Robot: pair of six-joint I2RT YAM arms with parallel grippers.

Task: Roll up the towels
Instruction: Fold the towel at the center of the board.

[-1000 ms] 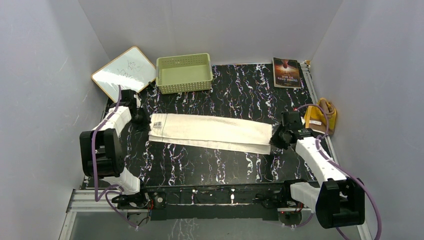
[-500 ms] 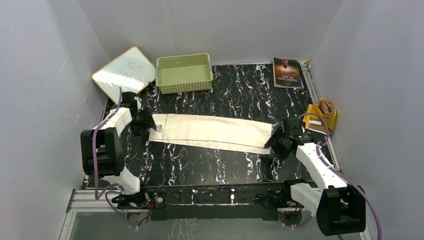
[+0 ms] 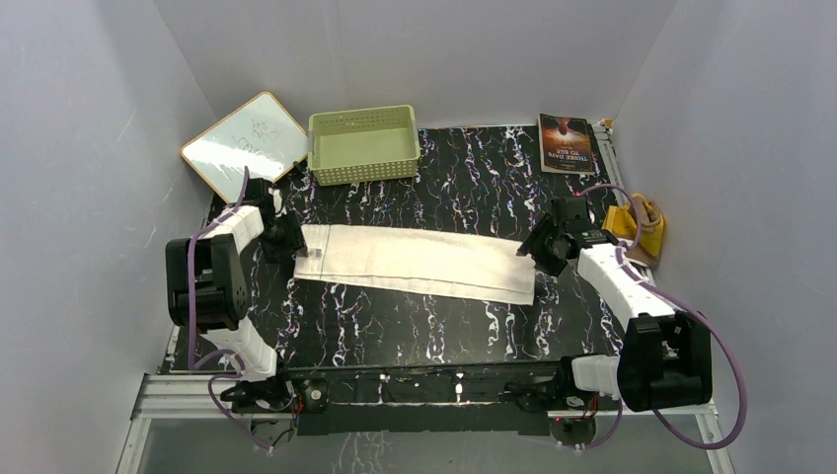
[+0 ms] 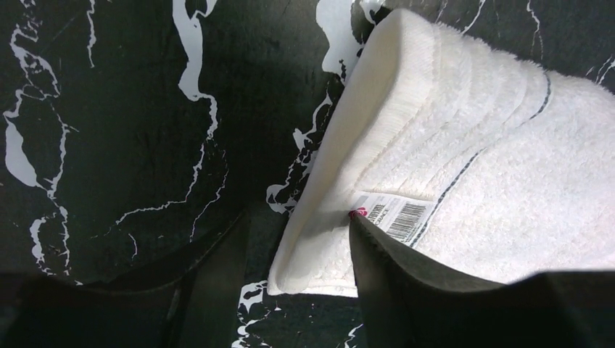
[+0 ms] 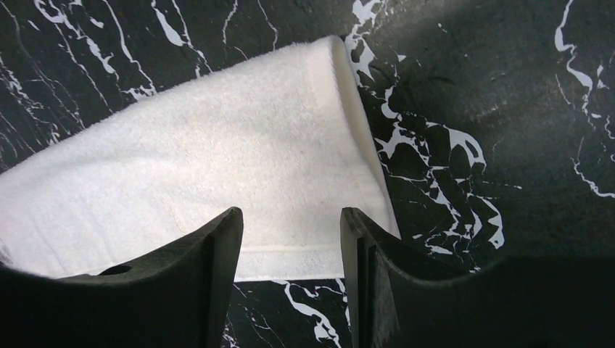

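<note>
The white towel [image 3: 415, 262] lies folded in a long flat strip across the middle of the black marbled table. My left gripper [image 3: 289, 241] stands open at the strip's left end. In the left wrist view the towel [image 4: 471, 145] shows a barcode label [image 4: 395, 214], and its corner edge sits between the spread fingers of the left gripper [image 4: 299, 215]. My right gripper [image 3: 534, 248] is open at the strip's right end. Its wrist view has the right gripper [image 5: 290, 212] just above the towel [image 5: 217, 159], near the end corner. A brown and yellow bag [image 3: 639, 227] lies at the table's right edge.
A pale green basket [image 3: 363, 144] stands at the back, left of centre. A small whiteboard [image 3: 245, 144] leans at the back left. A book [image 3: 566, 143] lies at the back right. Grey walls close in on three sides.
Both grippers were shut at the white towel's ends and have opened, letting it go. The right gripper has moved farther back along the strip's right end; the towel lies flat.
</note>
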